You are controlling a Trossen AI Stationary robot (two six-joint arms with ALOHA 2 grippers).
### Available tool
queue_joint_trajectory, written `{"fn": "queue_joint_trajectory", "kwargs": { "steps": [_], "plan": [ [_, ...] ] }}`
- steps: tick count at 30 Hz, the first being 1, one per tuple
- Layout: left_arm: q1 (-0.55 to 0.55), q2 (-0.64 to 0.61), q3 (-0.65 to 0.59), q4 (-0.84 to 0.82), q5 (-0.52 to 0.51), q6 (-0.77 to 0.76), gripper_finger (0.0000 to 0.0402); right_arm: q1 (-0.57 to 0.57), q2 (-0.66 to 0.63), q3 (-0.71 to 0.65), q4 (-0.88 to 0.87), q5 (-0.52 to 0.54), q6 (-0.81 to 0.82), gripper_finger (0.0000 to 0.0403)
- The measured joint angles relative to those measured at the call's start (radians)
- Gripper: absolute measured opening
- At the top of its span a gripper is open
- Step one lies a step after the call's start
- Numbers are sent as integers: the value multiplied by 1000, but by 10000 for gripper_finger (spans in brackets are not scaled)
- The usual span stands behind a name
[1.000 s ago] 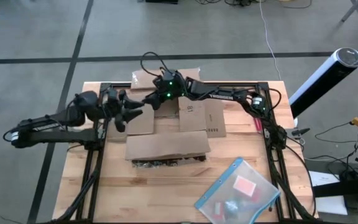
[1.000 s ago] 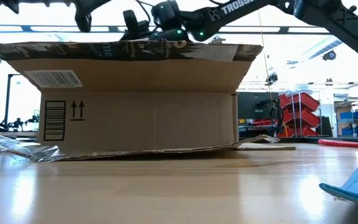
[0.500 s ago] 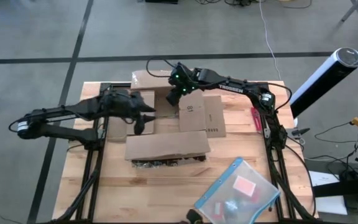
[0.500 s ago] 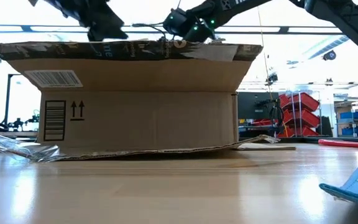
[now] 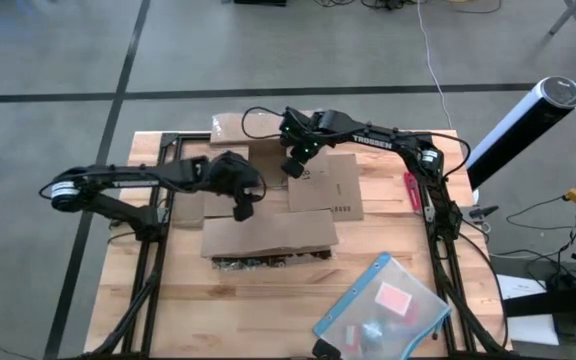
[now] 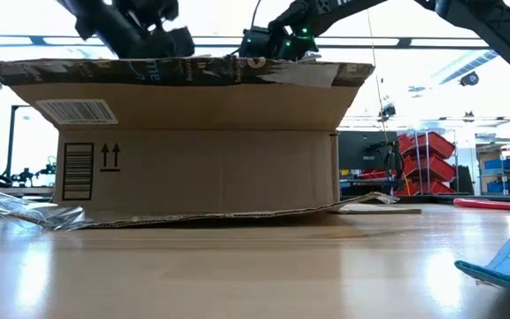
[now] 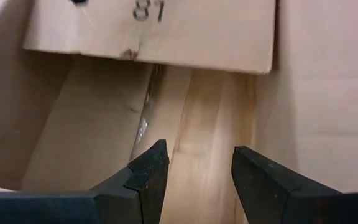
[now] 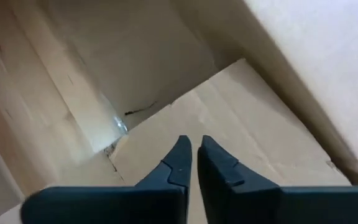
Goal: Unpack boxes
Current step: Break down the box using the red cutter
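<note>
The brown cardboard box [image 5: 268, 235] stands mid-table on its bottom, flaps spread outward; in the low view its near wall [image 6: 202, 168] shows a barcode label and arrows. My left gripper [image 5: 242, 210] hangs open above the box's open top, pointing down, and its wrist view [image 7: 194, 168] looks past a printed flap into the box. My right gripper [image 5: 293, 167] hovers shut over the box's right flap, fingers [image 8: 194, 155] just above bare cardboard. Neither gripper touches anything that I can see.
A clear plastic pouch with a blue edge [image 5: 383, 310] lies at the table's near right. A small red tool [image 5: 411, 190] lies by the right frame rail. Crumpled clear plastic [image 6: 25, 211] lies at the box's left foot. A white and black cylinder [image 5: 523, 125] stands beyond the right edge.
My left gripper has swung from beside the box's left flap toward the table's right, coming over the box opening. My right gripper has also moved toward the right edge, across the box opening to its right flap. The box has stayed put.
</note>
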Motion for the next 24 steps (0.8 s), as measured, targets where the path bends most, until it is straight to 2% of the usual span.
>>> {"fn": "queue_joint_trajectory", "kwargs": {
  "steps": [4,10,19,24],
  "plan": [
    [1,51,0,-1,-5,30,157,0,0,-1,1,-8,0,14],
    [1,98,16,-37,-7,63,157,0,0,-5,3,-55,-10,2],
    [4,181,239,-396,-136,225,157,0,0,-36,7,-56,-24,2],
    [4,222,319,-442,-128,247,157,1,1,-73,7,-59,-20,2]
  ]
}}
